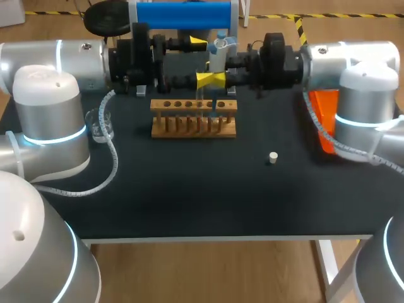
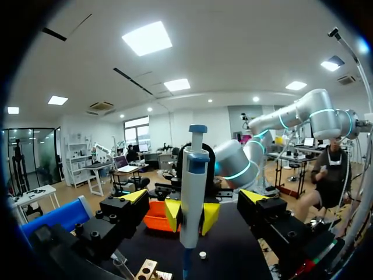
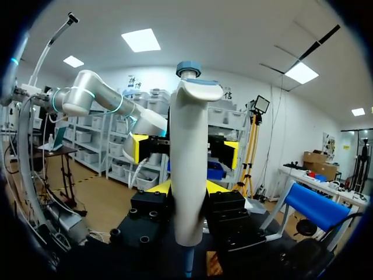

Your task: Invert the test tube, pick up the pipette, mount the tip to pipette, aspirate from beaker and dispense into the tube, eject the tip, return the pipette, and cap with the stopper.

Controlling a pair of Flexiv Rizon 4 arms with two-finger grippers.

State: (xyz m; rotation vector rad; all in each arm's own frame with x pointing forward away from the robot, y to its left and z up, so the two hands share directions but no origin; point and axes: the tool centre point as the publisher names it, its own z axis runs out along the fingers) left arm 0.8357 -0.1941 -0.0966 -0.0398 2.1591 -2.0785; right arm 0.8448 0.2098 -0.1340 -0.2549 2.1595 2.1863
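— Two arms meet over the far middle of the table (image 1: 189, 196). Which one has the pipette (image 3: 187, 163)?

— The right gripper (image 3: 186, 195). Its fingers press the white barrel from both sides. The pipette stands upright, blue plunger cap on top, its blue lower end pointing down at the wooden rack (image 1: 192, 126).

— And the left gripper (image 2: 194, 197)?

— It faces the right one with its fingers spread wide, one on each side of the pipette and apart from it. It has hold of nothing.

— What about the containers?

— A row of round holes runs along the rack's top. A clear tube (image 1: 202, 105) seems to stand in it toward the right end, just beside the pipette's lower end. The glass is too faint to tell what is inside. The glass beaker (image 1: 101, 124) stands upright near the table's left edge, just beside the left arm and its coiled cable. Whether it holds liquid cannot be told.

— Edges and room to move?

— A broad stretch of dark tabletop lies between the rack and the front edge. The small white stopper (image 1: 273, 158) sits on it right of the middle, well apart from the rack. An open orange tray (image 1: 325, 120) stands at the right edge, partly behind the right arm.
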